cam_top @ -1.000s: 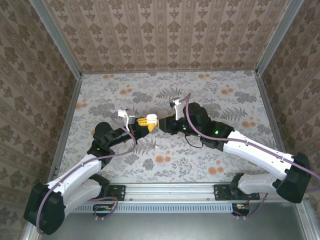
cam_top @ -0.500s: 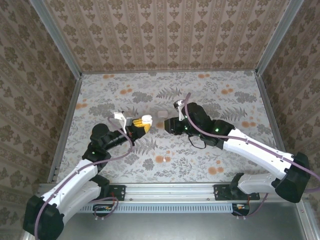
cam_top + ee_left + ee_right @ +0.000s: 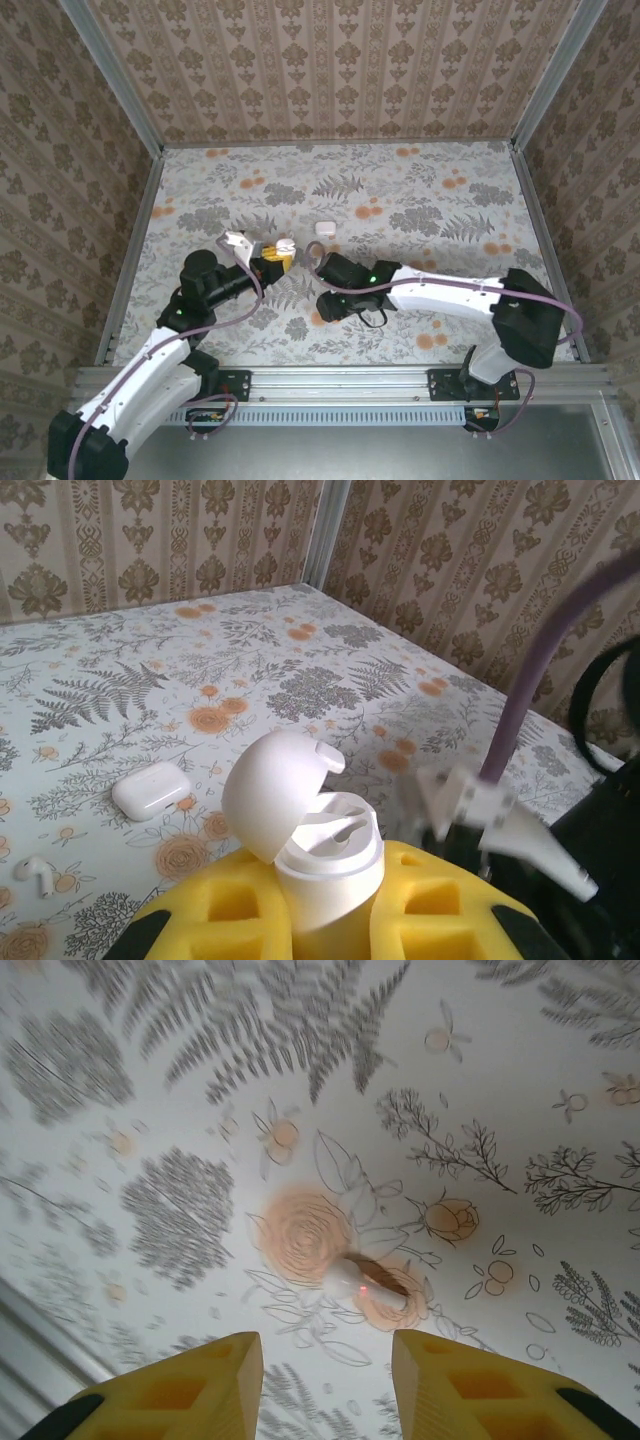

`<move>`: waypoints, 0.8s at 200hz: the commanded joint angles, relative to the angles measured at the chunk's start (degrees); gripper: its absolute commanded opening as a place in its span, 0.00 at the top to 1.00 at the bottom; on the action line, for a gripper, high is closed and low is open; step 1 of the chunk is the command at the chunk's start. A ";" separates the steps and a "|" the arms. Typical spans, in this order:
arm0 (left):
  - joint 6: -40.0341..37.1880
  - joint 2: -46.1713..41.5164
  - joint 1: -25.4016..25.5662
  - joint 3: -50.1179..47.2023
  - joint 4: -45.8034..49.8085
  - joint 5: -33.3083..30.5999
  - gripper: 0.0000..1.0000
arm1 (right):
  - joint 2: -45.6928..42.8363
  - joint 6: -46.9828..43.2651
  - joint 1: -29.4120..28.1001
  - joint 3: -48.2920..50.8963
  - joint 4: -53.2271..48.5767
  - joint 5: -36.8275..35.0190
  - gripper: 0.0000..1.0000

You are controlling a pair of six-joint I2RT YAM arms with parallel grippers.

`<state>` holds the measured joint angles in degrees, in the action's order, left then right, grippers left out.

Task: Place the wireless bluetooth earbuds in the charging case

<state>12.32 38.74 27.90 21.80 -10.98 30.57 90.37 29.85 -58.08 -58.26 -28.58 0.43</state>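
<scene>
An open white charging case (image 3: 325, 865) stands upright between the yellow pads of my left gripper (image 3: 325, 905), which is shut on it, the lid (image 3: 268, 792) tipped back to the left. From above, the case (image 3: 286, 245) and left gripper (image 3: 278, 260) sit left of centre. One white earbud (image 3: 365, 1281) lies on an orange flower of the table print, just ahead of my right gripper (image 3: 325, 1375), which is open and pointing down with nothing between its fingers. From above, the right gripper (image 3: 322, 306) hangs low over the table middle. Another earbud (image 3: 35, 873) lies on the table to the left.
A second, closed white case (image 3: 325, 228) lies on the floral table beyond both grippers, and in the left wrist view this closed case (image 3: 150, 788) sits left of the held one. Patterned walls with metal rails (image 3: 135, 240) enclose the table.
My right arm pulled away from the left gripper, swung toward the near edge and down over the table, its jaws widening. My left gripper drifted slightly left with the case. The closed case came into view.
</scene>
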 commanded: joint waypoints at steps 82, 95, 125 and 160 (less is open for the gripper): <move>-2.65 -8.39 -0.99 -0.45 9.60 -3.41 1.00 | 14.92 -22.83 0.08 -14.21 -13.91 2.39 0.55; -2.65 -8.62 -1.12 -0.52 9.88 -3.41 1.00 | 15.95 -23.40 0.07 -14.84 -14.40 2.31 0.55; -2.62 -9.25 -1.40 -0.78 10.41 -3.41 1.00 | 17.93 -24.22 0.08 -15.96 -15.27 2.47 0.53; -2.39 -10.16 -1.45 -1.14 10.90 -3.41 1.00 | 20.14 -24.62 0.08 -16.45 -15.63 2.38 0.53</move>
<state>10.66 30.20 26.57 21.06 0.91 26.68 108.29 6.83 -58.02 -73.47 -41.06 2.15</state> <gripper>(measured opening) 0.146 0.472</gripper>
